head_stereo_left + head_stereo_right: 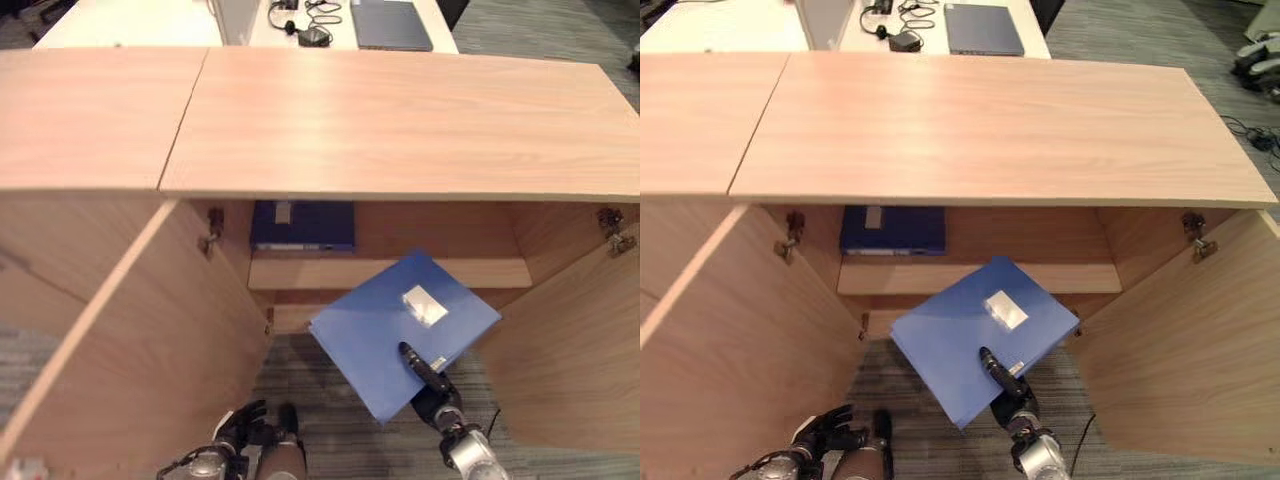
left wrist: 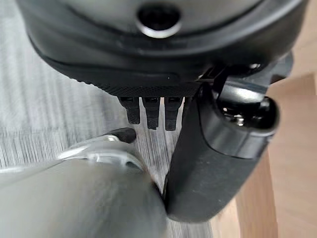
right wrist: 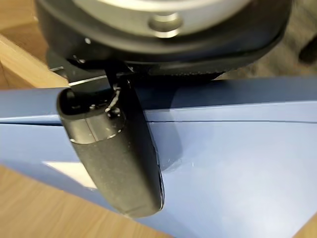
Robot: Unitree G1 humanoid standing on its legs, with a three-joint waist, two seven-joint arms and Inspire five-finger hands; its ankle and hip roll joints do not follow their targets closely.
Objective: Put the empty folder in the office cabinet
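My right hand (image 1: 430, 385) holds a blue folder (image 1: 400, 330) with a white label, tilted, in front of the open office cabinet (image 1: 380, 120). In the right wrist view its thumb (image 3: 114, 148) lies across the top cover of the folder (image 3: 237, 163), with the fingers hidden beneath. The folder's far corner hangs just before the cabinet's inner shelf (image 1: 390, 272). My left hand (image 1: 245, 425) hangs low over the carpet to the left of the folder, holding nothing; in its wrist view the thumb (image 2: 218, 148) stands beside relaxed fingers.
A darker blue folder (image 1: 302, 225) lies on the shelf's left part. Both cabinet doors stand open, the left door (image 1: 130, 340) and the right door (image 1: 580, 340) flanking the opening. Behind the cabinet a white desk carries a laptop (image 1: 390, 25) and cables (image 1: 300, 25).
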